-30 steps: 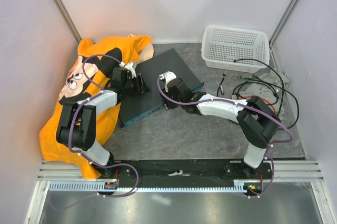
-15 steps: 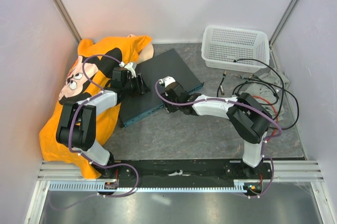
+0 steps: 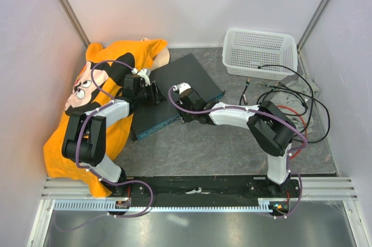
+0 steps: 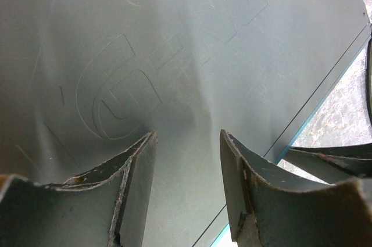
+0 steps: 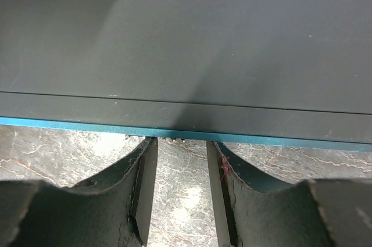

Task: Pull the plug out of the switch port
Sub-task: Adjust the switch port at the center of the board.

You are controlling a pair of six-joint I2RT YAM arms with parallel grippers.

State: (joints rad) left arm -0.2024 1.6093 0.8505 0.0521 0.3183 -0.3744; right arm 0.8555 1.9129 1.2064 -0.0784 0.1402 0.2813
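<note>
The switch (image 3: 189, 78) is a flat dark blue-grey box lying at an angle mid-table, its teal front edge (image 5: 87, 122) turned toward the arms. My left gripper (image 3: 157, 93) is open over the left part of its lid; in the left wrist view only the embossed lid (image 4: 174, 55) shows between the fingers of that gripper (image 4: 188, 133). My right gripper (image 3: 183, 114) stands open at the front edge, and the gap of that gripper (image 5: 181, 141) shows mostly marbled floor. Small tabs peek out under the teal edge there. The plug is hidden from view.
A white mesh basket (image 3: 260, 52) stands at the back right. Loose black cables (image 3: 285, 93) and a red one (image 3: 296, 110) sprawl in front of it. An orange cartoon shirt (image 3: 96, 101) covers the left side, under the left arm.
The right arm has come down at the switch's front edge and its jaws have narrowed slightly. The left arm has not moved.
</note>
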